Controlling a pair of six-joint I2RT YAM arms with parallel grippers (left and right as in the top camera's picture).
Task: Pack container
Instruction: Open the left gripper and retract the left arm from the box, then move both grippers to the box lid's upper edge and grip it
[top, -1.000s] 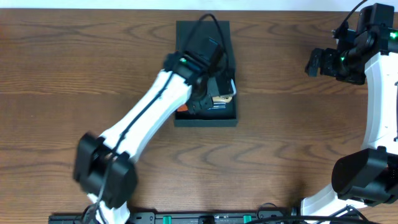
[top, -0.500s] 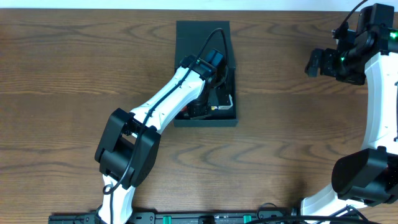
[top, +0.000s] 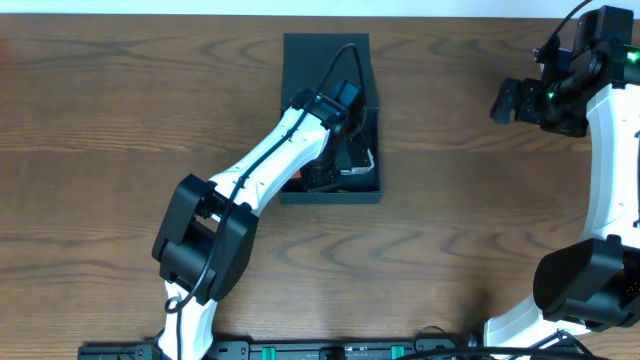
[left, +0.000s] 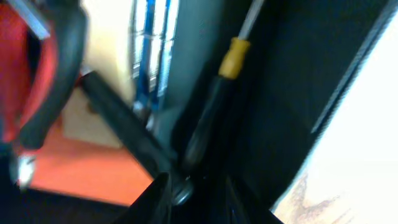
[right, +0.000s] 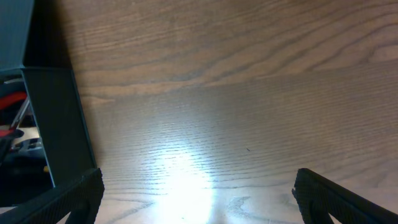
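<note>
Between the left gripper's (left: 194, 196) slightly parted jaws sits the end of a black handle; whether they grip it, I can't tell. The right gripper (right: 198, 186) gapes wide, empty. The container (top: 330, 195) looks stiff and light: pinch a wall.

White-shelled arms (top: 262, 165) with black joints (top: 195, 245) and green lights (top: 551, 95).

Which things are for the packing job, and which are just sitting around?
For the job:
- container
- screwdriver and red tool inside it
- left gripper, reaching in

Just around:
- right gripper, hanging open off to the side
- wooden table
</note>
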